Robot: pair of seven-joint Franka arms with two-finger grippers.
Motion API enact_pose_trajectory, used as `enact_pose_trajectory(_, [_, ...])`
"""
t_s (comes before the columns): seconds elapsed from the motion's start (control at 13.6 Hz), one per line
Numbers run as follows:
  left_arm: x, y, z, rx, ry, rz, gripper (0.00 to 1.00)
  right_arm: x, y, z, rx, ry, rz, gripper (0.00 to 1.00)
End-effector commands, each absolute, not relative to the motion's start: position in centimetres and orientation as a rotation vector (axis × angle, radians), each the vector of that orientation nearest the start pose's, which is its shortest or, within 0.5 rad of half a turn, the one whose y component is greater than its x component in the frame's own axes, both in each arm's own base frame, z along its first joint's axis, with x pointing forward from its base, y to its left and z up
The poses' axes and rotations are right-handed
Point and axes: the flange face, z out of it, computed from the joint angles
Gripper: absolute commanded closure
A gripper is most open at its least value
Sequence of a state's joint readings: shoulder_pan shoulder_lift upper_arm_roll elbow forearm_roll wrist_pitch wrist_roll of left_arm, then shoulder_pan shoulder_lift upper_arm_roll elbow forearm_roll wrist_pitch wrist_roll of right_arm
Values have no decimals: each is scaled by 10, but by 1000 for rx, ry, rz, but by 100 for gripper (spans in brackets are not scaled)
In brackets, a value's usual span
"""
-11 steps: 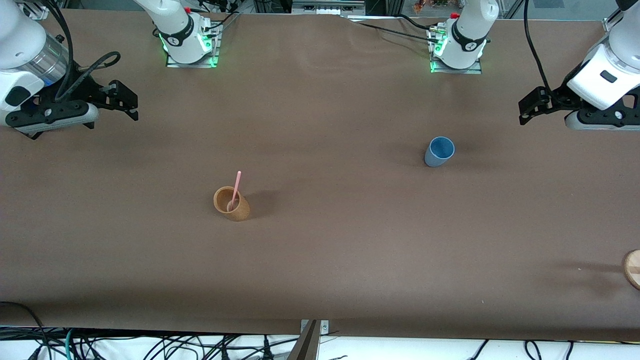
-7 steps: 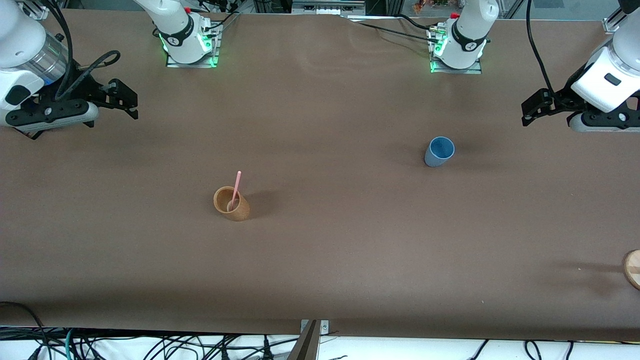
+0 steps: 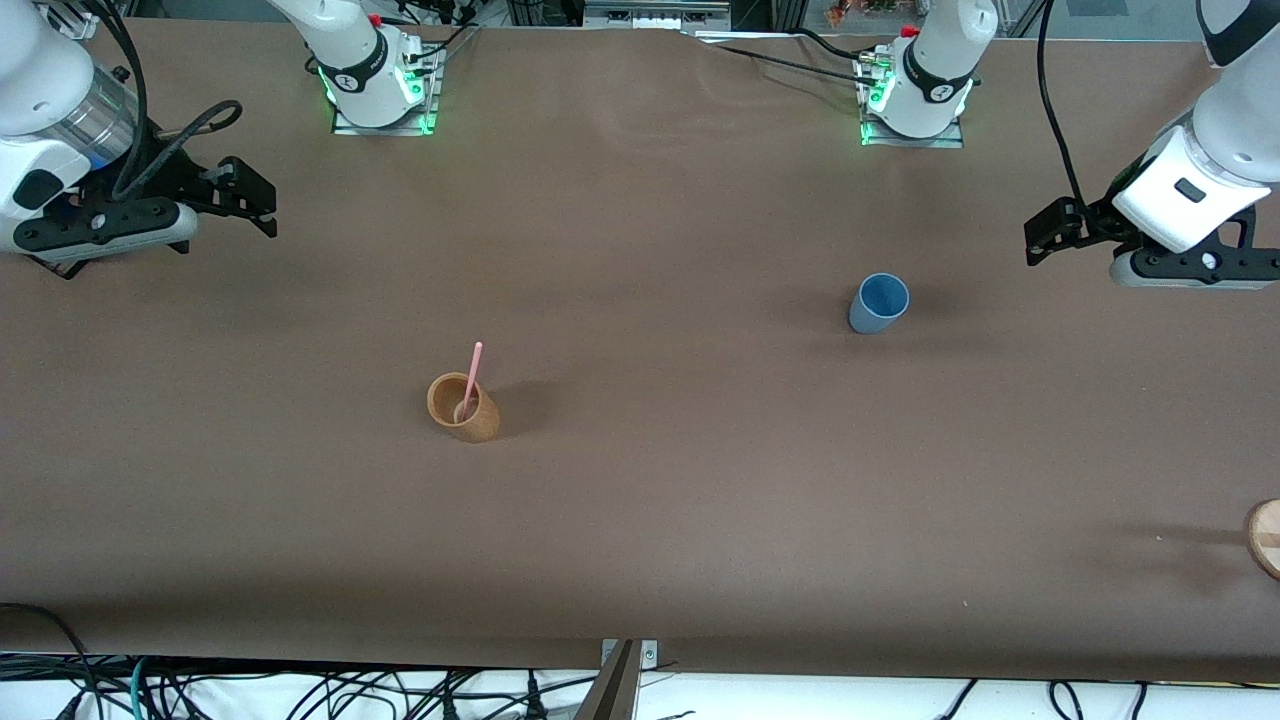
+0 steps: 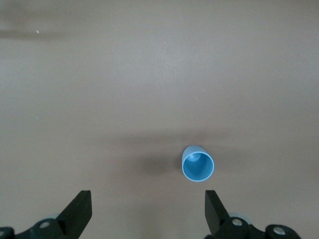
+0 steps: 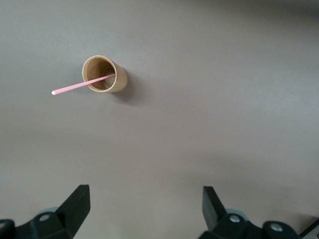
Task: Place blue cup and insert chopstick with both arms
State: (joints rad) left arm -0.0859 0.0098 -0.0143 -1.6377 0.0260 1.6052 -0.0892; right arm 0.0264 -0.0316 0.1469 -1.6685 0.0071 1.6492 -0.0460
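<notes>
2 arms frame the brown table (image 3: 640,560). Neither holds anything.

1. Left arm (image 3: 1200,150): it reaches in at its own end of the table. The left gripper (image 3: 1040,232) hangs in the air with its jaws spread wide and empty. In the left wrist view, 2 black fingertips (image 4: 77,211) stand well apart with bare table between them.

2. Right arm (image 3: 40,120): it sits at its own end of the table. The right gripper (image 3: 258,205) is likewise spread wide and empty, and appears to wait.

3. Blue cup (image 3: 879,303): it stands upright, mouth up, on the table toward the left arm's end. It lies nearer to the front camera than the left gripper. The left gripper is clearly the closer of the 2. In the left wrist view the cup (image 4: 198,165) sits ahead of the jaws, offset toward 1 fingertip rather than centred.

4. Tan-orange cup (image 3: 463,407): it stands upright toward the right arm's end, well apart from the blue cup.

5. Chopstick (image 3: 471,377): it rests inside the tan-orange cup, leaning on the rim, long axis steeply tilted, free end up.

Judgement: the left arm probably takes the blue cup, and must centre its jaws on it first.
</notes>
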Motion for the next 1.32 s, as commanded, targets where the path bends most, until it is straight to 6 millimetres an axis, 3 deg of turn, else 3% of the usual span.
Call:
enact_pose_trajectory(0.0, [559, -50, 603, -3138, 22, 36, 0, 536, 99, 602, -3109, -374, -17, 0])
enact_pose_trajectory(1.25, [561, -41, 599, -3139, 60, 53, 0, 537, 101, 594, -3110, -369, -8, 0])
